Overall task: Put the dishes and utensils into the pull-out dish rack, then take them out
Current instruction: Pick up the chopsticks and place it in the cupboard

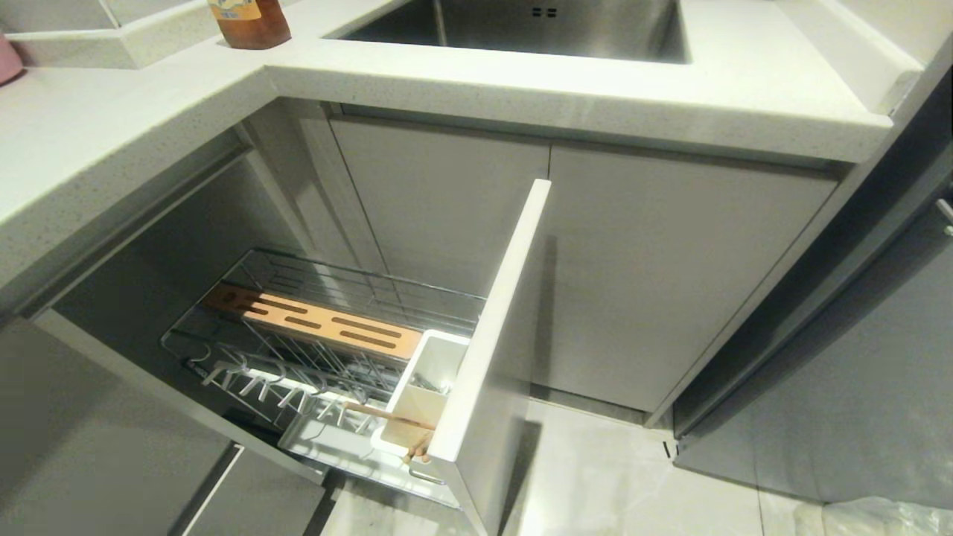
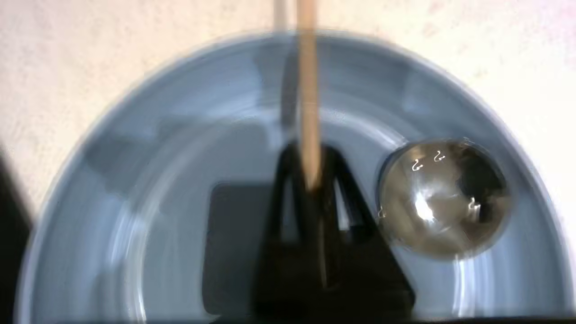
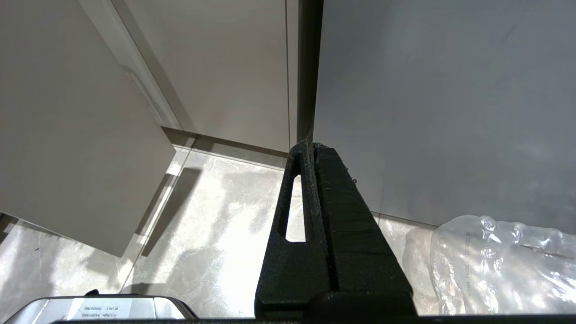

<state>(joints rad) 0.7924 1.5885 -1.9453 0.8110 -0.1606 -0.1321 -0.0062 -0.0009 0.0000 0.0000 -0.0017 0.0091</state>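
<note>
In the left wrist view my left gripper point(image 2: 309, 184) is shut on a light-wood chopstick point(image 2: 308, 90). The stick points away over a large light-blue plate point(image 2: 180, 135) that lies on a pale counter. On the plate beside the gripper lies the shiny bowl of a metal spoon point(image 2: 443, 198). The head view shows the pull-out dish rack point(image 1: 298, 365) drawn out, with its wood strip point(image 1: 320, 321), white utensil box point(image 1: 424, 372) and pale front panel point(image 1: 491, 327). Another chopstick point(image 1: 387, 417) lies across the box. Neither arm appears in the head view. My right gripper point(image 3: 310, 146) hangs shut and empty above the floor.
Above the rack, the white countertop point(image 1: 521, 89) holds a steel sink point(image 1: 521, 30) and an amber bottle point(image 1: 249, 22). A two-door cabinet point(image 1: 595, 260) stands to the right of the rack. A clear plastic bag point(image 3: 504, 265) lies on the tiled floor near my right gripper.
</note>
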